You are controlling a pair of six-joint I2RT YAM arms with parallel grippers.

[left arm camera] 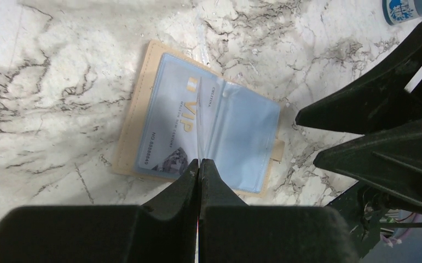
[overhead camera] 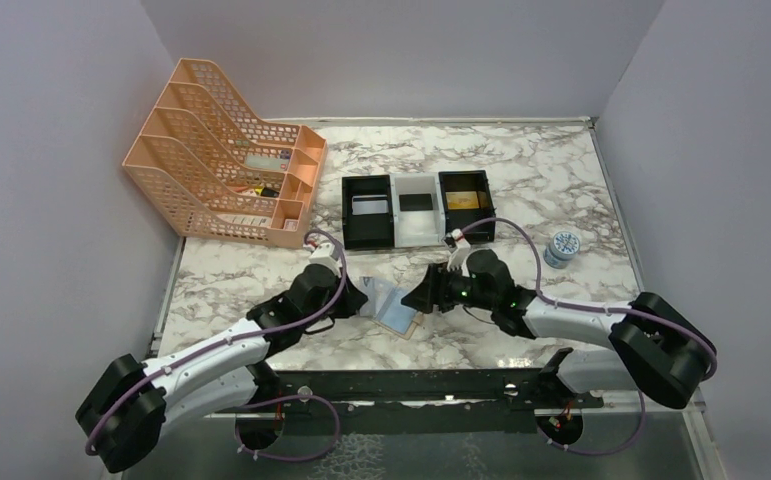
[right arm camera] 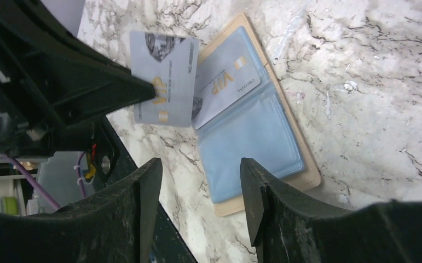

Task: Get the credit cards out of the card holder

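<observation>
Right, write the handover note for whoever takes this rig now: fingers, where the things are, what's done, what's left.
Left gripper: fingers shut on a grey VIP card, held out beside the card holder.
Right gripper: fingers open, empty, over the holder's near edge.
Card holder: lies open on the marble table, with a second VIP card in its clear sleeve.
Done: one card pulled out.
Left: set that card down, then draw out the second one.
</observation>
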